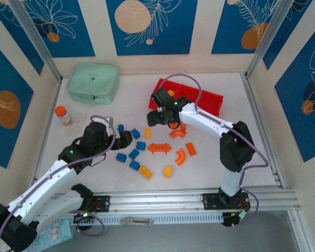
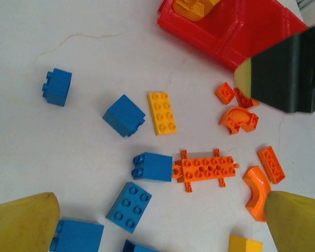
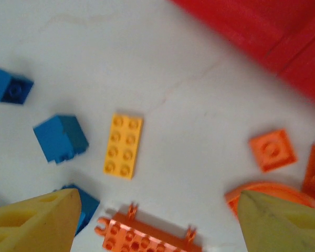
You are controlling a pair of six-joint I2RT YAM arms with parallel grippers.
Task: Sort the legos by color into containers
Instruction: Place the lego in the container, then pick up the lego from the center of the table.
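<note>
The legos (image 1: 158, 148) are lying loose in a cluster at the middle of the white table (image 1: 205, 173), with the blue bricks (image 2: 124, 115) mostly on the left arm's side, orange pieces toward the right and yellow ones scattered among them. One yellow piece (image 1: 170, 93) is already sitting in the left-end compartment of the red three-compartment tray (image 1: 207, 100), which is resting just beyond the cluster. They look like light, rigid, smooth-sided plastic, so a brick is probably best squeezed across two flat parallel walls rather than over the studs. The flat yellow brick (image 3: 123, 145) and the orange studded plate (image 2: 205, 169) are sitting low and will likely need fingertips right down at the tabletop. The orange arch (image 2: 256, 190) is better pinched across its flat faces, since its curve may slip. The right gripper (image 3: 157, 197) is hovering near the flat yellow brick, in front of the tray, jaws standing apart with nothing between them. The left gripper (image 2: 160, 199) is hanging over the blue bricks, jaws likewise wide and empty.
</note>
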